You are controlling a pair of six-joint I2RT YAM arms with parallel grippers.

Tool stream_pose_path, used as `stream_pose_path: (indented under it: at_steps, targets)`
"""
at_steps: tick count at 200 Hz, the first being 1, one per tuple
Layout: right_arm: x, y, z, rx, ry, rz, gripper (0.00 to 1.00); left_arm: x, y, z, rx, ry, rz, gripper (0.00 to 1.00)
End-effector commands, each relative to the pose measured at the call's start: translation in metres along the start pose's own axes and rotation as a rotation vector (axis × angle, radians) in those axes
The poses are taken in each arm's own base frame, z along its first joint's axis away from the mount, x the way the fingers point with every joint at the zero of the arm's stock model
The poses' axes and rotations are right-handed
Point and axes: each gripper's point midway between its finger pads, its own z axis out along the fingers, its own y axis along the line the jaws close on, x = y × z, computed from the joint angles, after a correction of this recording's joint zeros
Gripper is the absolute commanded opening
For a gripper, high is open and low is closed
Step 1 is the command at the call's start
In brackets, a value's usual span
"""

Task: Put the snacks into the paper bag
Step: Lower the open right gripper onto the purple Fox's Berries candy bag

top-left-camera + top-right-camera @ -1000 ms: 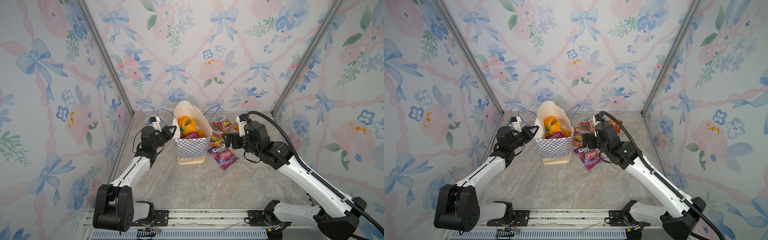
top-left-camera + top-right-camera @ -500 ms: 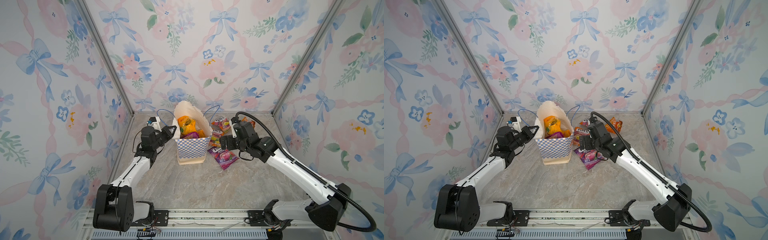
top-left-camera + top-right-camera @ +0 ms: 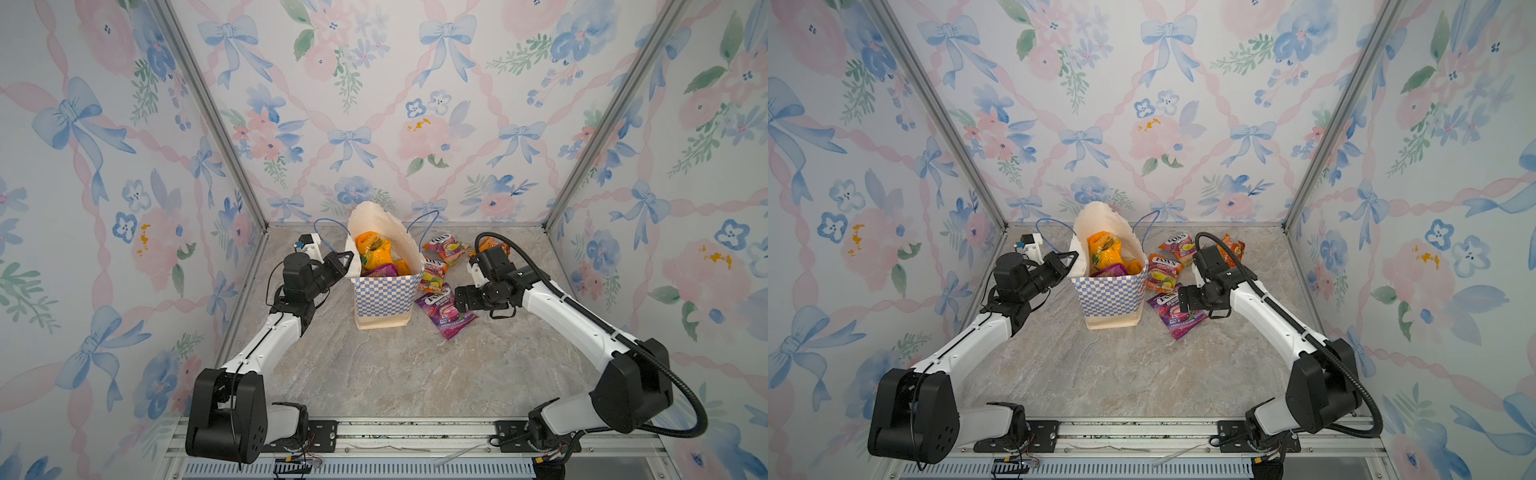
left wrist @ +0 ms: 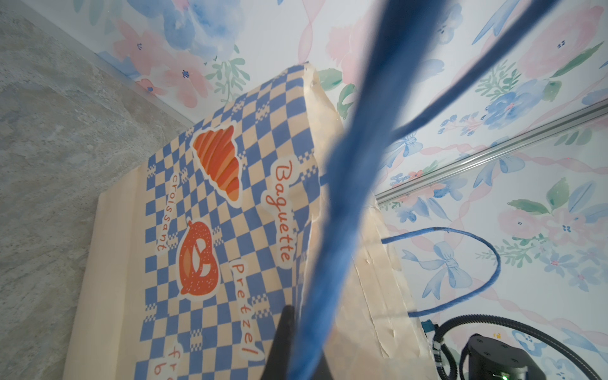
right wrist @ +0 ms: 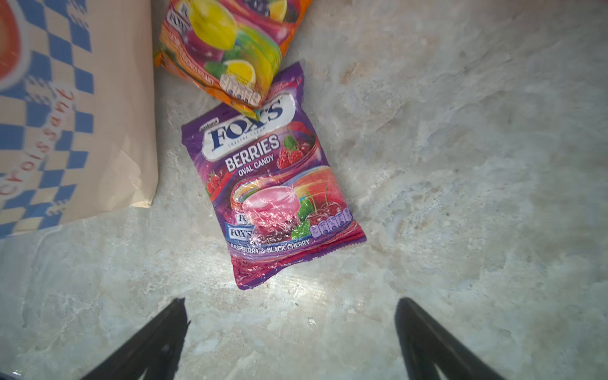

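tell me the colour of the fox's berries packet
Mostly purple, with a white logo patch; the berries packet shows best in the right wrist view.

1. The paper bag: cream, blue-and-white checkered band, blue cord handles; upright, mouth open.
2. The bagged packets: orange, yellow and magenta, standing inside.
3. The purple FOX'S Berries packet: flat, face up, just beside the bag's base.
4. The orange FOX'S packet: overlaps the purple packet's top edge.
5. The pink FOX'S packet and the orange chip bag: lying farther back.

1. The white-and-black left arm is stretched forward, with its black left gripper clamped shut.
2. The white-and-black right arm is bent inward, with its black right gripper pointed downward and spread wide.
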Motion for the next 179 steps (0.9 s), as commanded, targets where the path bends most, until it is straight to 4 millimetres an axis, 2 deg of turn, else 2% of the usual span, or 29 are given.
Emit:
stream_pose_path:
  at_steps: [1,47,81,142,179]
  targets:
    - [0.015,0.003,0.014,-0.02,0.124,-0.067,0.97,-0.001,-0.005,0.003,0.015,-0.01,-0.001,0.0]
    - [0.005,0.003,0.045,-0.048,0.173,-0.068,0.97,-0.001,-0.007,0.005,0.019,-0.006,-0.003,0.0]
    - [-0.004,-0.006,0.05,-0.075,0.149,-0.043,0.97,-0.003,-0.01,0.003,0.027,-0.011,0.004,0.0]
    - [-0.016,0.007,0.065,-0.195,0.204,-0.131,0.97,-0.004,-0.01,0.001,0.025,-0.017,0.005,0.0]
    - [-0.027,0.006,0.072,-0.211,0.214,-0.141,0.96,-0.003,-0.013,0.0,0.034,-0.014,0.003,0.0]
